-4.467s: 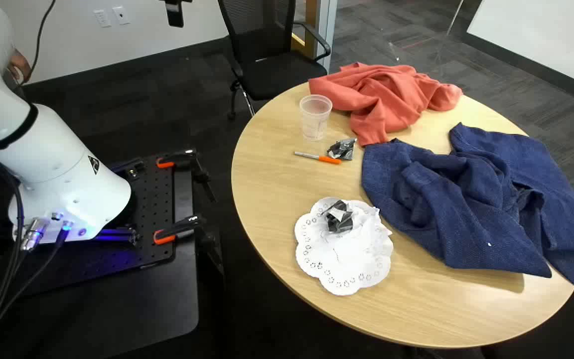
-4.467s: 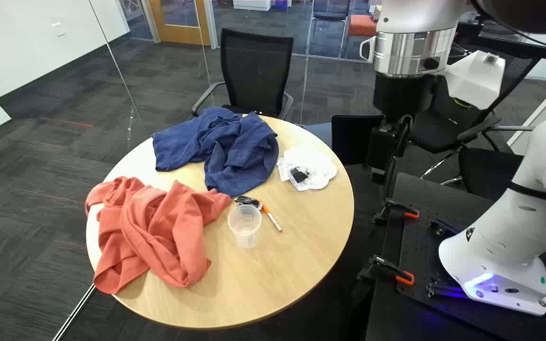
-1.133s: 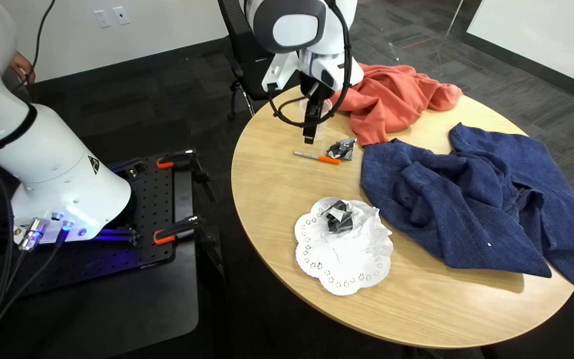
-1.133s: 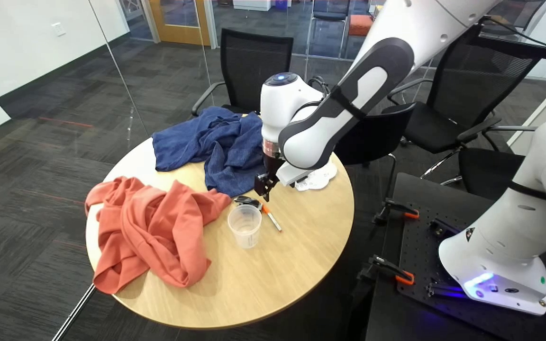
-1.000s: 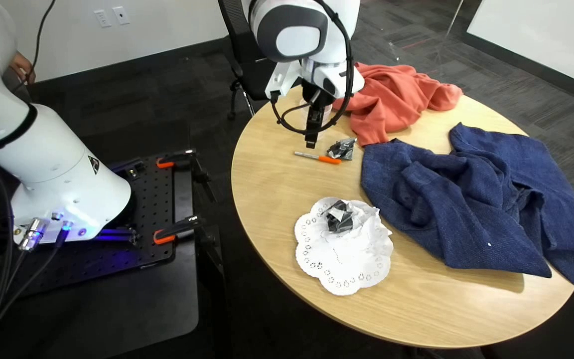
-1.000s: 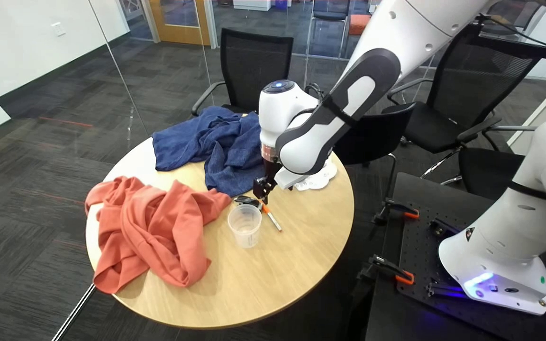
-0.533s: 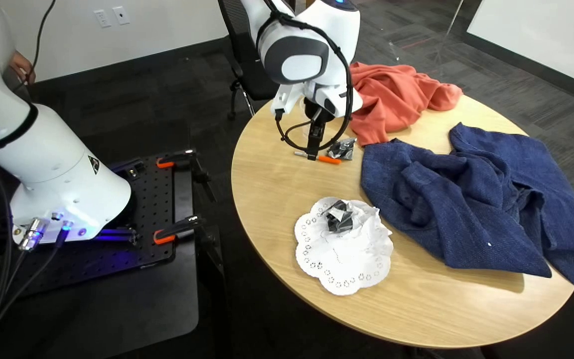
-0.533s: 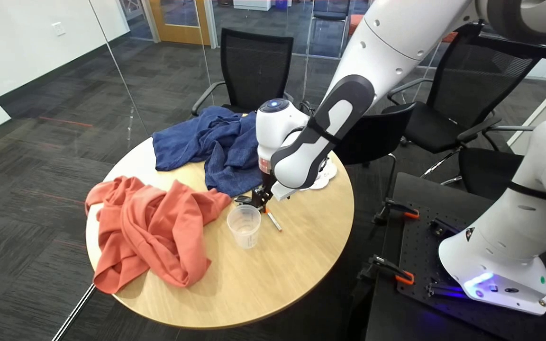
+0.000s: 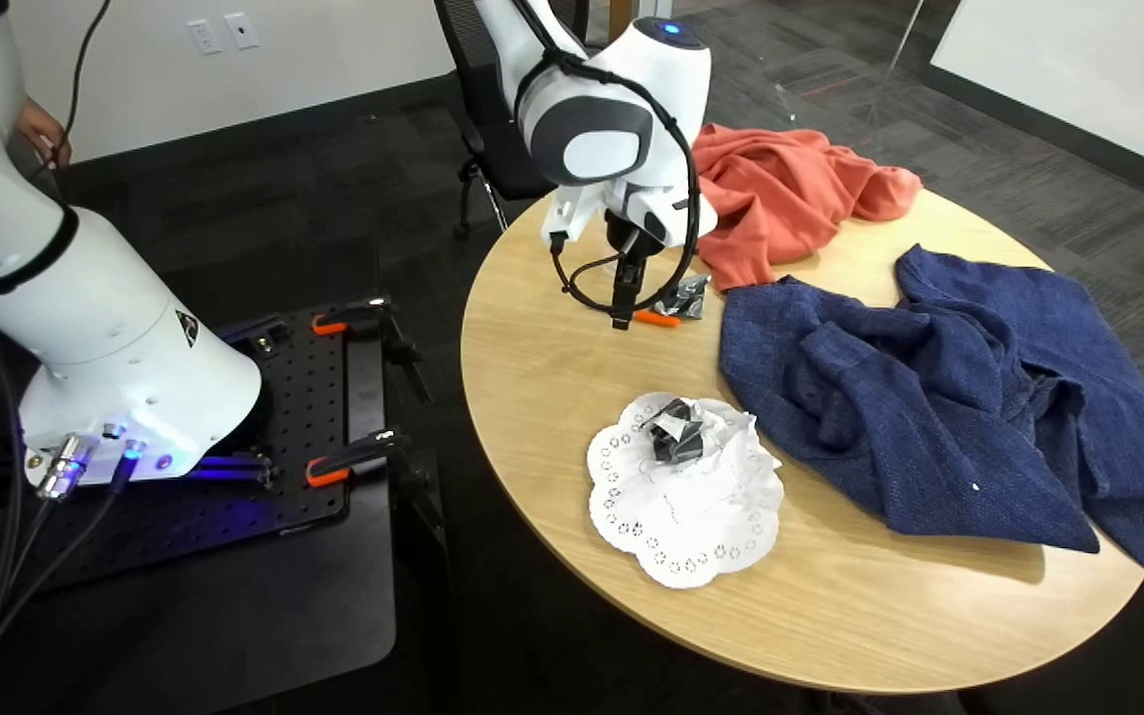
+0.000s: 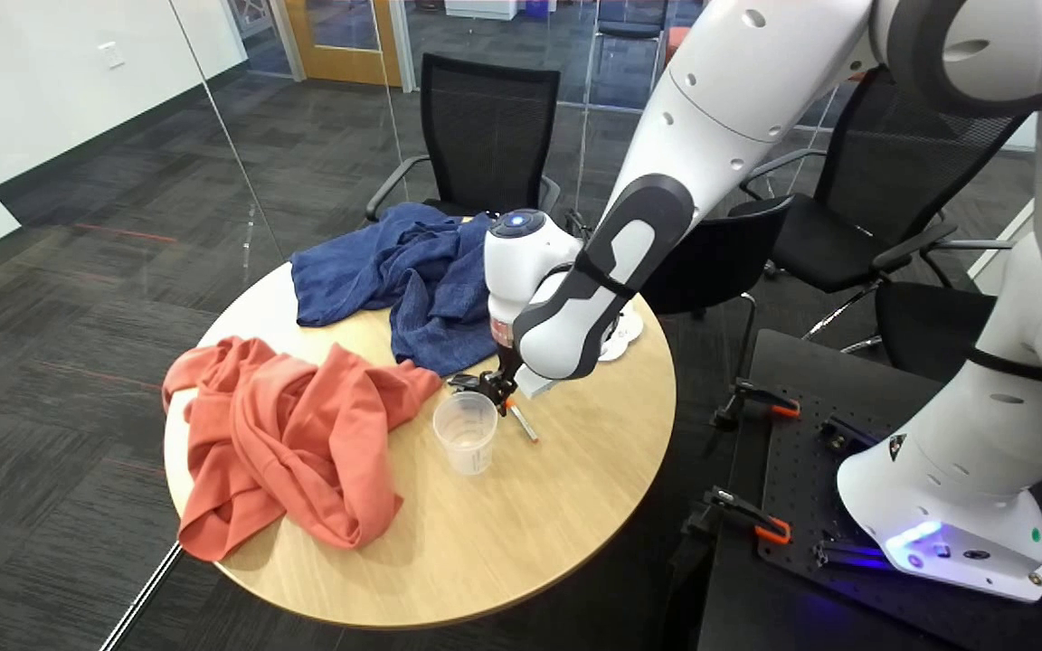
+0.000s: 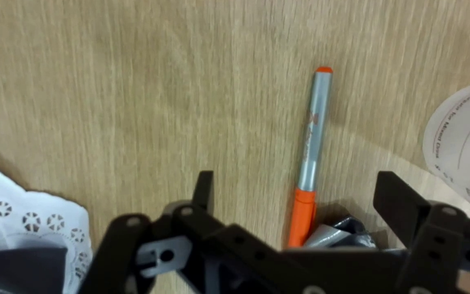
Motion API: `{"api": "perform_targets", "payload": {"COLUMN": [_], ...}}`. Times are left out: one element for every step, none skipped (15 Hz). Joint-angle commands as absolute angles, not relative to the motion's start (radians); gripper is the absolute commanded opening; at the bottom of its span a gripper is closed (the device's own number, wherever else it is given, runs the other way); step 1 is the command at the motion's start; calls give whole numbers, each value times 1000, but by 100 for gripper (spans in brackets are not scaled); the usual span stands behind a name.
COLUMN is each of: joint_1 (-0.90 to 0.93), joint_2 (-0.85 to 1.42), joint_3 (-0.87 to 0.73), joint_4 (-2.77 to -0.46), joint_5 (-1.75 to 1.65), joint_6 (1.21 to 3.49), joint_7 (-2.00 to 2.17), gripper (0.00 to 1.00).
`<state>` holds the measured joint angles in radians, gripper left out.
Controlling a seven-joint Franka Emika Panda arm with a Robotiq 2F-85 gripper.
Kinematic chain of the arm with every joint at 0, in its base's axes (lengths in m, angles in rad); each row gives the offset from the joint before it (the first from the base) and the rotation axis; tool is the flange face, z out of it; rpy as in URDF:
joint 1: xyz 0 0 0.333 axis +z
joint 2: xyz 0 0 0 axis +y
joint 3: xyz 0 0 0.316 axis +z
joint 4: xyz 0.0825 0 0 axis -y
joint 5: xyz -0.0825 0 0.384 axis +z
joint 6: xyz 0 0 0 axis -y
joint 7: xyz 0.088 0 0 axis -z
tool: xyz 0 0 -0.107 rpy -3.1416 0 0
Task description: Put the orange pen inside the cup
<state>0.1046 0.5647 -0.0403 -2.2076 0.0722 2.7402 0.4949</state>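
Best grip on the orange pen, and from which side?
I'd pinch the orange pen mid-length, on its silver barrel, straight from above. It lies flat on the table, and in the wrist view the open gripper has a finger off each long side. The crumpled dark wrapper sits close by the orange section, so gripping there looks riskier.

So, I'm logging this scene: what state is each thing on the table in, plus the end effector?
Orange pen: lying flat, capped, not gripped
Cup: upright, pen not inside
End effector: open, holding nothing
Dark wrapper: crumpled, beside the pen
White doily: spread out, dark piece resting on it
Red cloth: crumpled in a heap
Blue cloth: rumpled, partly over the table's edge
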Motion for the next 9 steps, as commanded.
{"api": "perform_targets", "payload": {"joint_1": [160,169,178,186,192,199,203,206,210], "joint_2": [597,604,610,616,623,629,632,636,642], "joint_3": [-86,-93,-101,-109,-115,-122,-127,-130,-135], "joint_4": [-2190,-2190,-2189,-2188,-2185,-2183,-2182,-2182,-2178], "joint_5": [85,87,88,89,90,91,93,95,95], "joint_6": [2794,2806,2816,2820,2824,2827,2830,2833,2836], "joint_7": [514,518,520,522,524,528,532,535,538], "gripper": [100,100,100,100,100,100,100,100,100]}}
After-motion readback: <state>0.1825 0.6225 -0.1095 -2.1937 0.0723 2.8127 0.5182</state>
